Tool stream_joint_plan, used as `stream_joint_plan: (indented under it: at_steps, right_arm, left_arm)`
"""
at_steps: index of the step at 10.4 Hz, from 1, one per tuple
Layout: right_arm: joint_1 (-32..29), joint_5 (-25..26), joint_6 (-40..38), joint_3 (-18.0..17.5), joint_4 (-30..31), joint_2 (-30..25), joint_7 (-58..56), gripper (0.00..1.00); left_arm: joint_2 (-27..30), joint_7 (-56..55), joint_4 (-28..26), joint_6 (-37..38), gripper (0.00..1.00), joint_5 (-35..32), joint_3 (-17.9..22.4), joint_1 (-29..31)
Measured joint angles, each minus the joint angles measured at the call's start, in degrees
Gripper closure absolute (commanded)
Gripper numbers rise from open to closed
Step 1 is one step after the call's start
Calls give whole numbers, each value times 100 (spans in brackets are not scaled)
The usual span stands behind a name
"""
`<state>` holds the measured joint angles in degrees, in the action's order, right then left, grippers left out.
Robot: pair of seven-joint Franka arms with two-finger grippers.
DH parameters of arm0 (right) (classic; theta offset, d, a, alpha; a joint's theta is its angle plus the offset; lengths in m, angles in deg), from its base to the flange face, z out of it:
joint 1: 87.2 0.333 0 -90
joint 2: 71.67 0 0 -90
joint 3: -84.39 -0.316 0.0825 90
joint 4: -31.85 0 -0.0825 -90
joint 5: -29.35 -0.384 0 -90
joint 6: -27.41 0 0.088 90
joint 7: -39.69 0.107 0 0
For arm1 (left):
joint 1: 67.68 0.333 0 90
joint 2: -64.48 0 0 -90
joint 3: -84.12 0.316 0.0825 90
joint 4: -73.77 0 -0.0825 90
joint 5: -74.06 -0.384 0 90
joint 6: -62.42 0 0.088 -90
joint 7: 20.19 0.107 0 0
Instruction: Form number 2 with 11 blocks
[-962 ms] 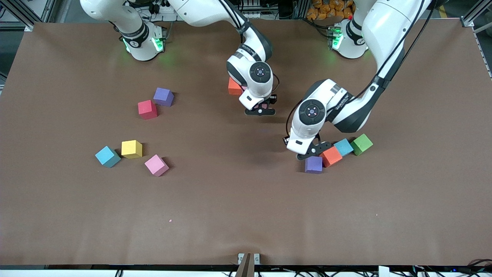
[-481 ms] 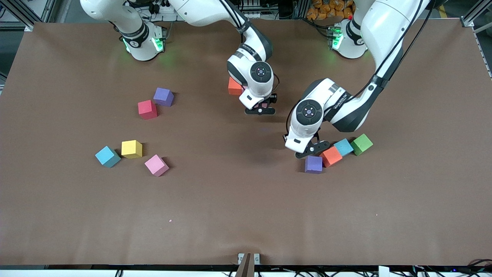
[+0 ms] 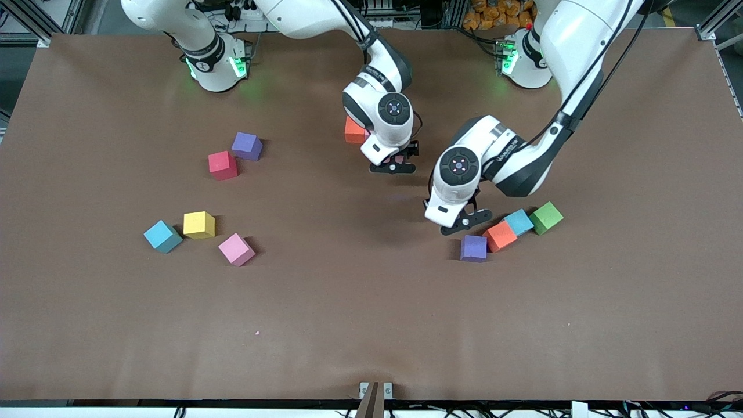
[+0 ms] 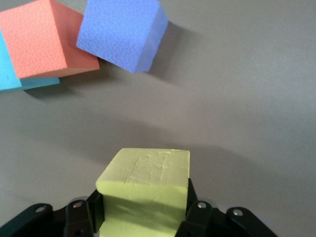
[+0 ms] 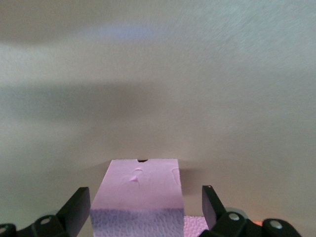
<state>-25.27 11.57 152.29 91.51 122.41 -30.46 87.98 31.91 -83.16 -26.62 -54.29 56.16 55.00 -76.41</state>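
The left gripper (image 4: pixel 143 217) is clamped on a yellow block (image 4: pixel 145 180), above bare table just beside the purple block (image 3: pixel 473 248); it should lower squarely and level. Farther off, the right gripper (image 5: pixel 143 210) stands parted around a pink block (image 5: pixel 138 190) beside the orange block (image 3: pixel 353 130); it should lift straight up without nudging.
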Motion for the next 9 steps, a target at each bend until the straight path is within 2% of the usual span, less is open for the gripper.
stream_joint_plan:
  at_steps: [3, 5, 9]
  right_arm:
    - [-8, 2, -301, 272, -3, -220, 0, 0]
    - [-18, 9, -559, 637, 77, -350, -295, 0]
    - [-221, 13, -1016, 1819, 779, -1043, -1748, 0]
  left_arm:
    - [0, 0, 0, 6, 49, 0, -2, -59]
    - [-7, 30, -2, 30, 49, 0, -89, -125]
    - [-144, 51, -18, 38, 48, -312, -140, -763]
